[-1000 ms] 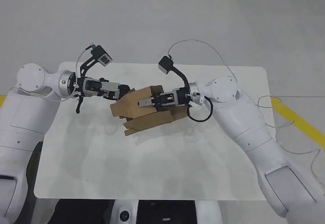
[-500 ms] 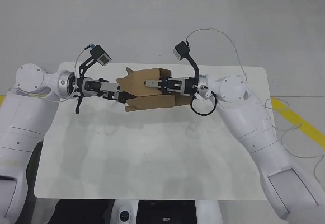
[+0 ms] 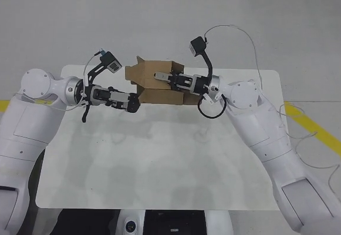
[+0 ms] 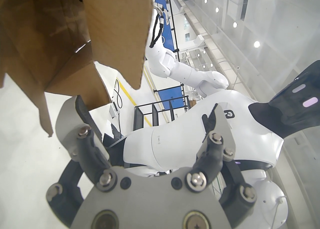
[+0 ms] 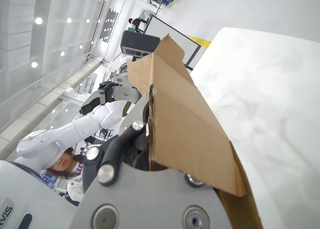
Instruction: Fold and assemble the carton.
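the carton [image 3: 148, 70] is hanging in the air over the far edge of the counter [image 3: 158, 164], near the middle of that edge, and it is not lying on the counter. it is partly opened, and its flaps are standing out on the side of the left arm.

the right gripper [image 3: 161, 76] is holding the carton by 1 wall, and 1 finger is lying across the top face. in the right wrist view the right gripper [image 5: 146, 115] is gripping the edge of the carton [image 5: 180, 127]. 1 finger [image 5: 132, 117] is showing beside the wall and the other is hiding behind the cardboard. the counter [image 5: 262, 89] is lying below.

the left gripper [image 3: 134, 104] is sitting just beside the near corner of the carton on the left arm's side. in the left wrist view the left gripper [image 4: 146, 115] is keeping its fingers wide apart and is holding nothing. the open inside of the carton [image 4: 50, 27] is facing this camera. a flap edge is passing just by 1 finger [image 4: 82, 112], but i cannot tell if they are touching.
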